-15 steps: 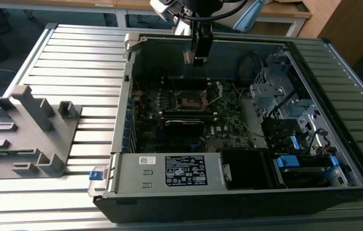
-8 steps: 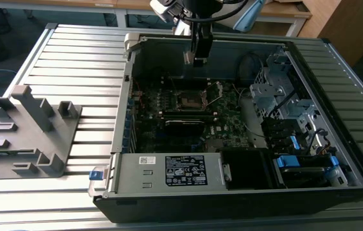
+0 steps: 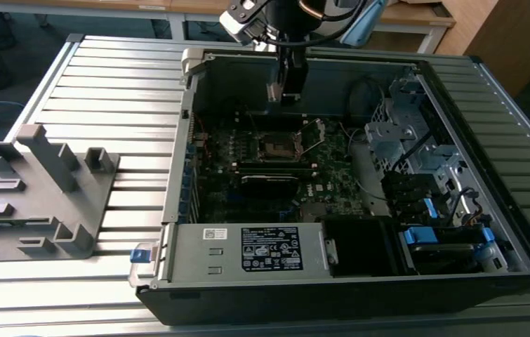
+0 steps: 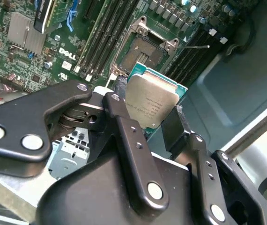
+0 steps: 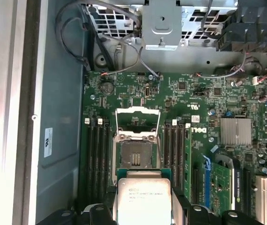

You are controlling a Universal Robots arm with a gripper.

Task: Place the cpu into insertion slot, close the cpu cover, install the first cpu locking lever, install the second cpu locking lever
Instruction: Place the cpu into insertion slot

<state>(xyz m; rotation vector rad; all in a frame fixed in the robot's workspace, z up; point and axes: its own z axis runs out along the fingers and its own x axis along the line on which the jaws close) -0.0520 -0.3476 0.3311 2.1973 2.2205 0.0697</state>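
Upper centre of the exterior view, the black two-fingered gripper (image 3: 288,95) is pinching the small grey-topped square cpu (image 4: 153,96) by its edges, underside free for seating, near the dark silver-rimmed insertion slot (image 5: 136,157), whose thin silver cpu cover (image 5: 138,110) is standing open.

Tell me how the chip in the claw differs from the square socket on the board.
The cpu has a dull grey metal top; the insertion slot has a dark centre with a silver rim. The cpu is held above the board by the gripper; the insertion slot sits fixed on it, empty. Both are square.
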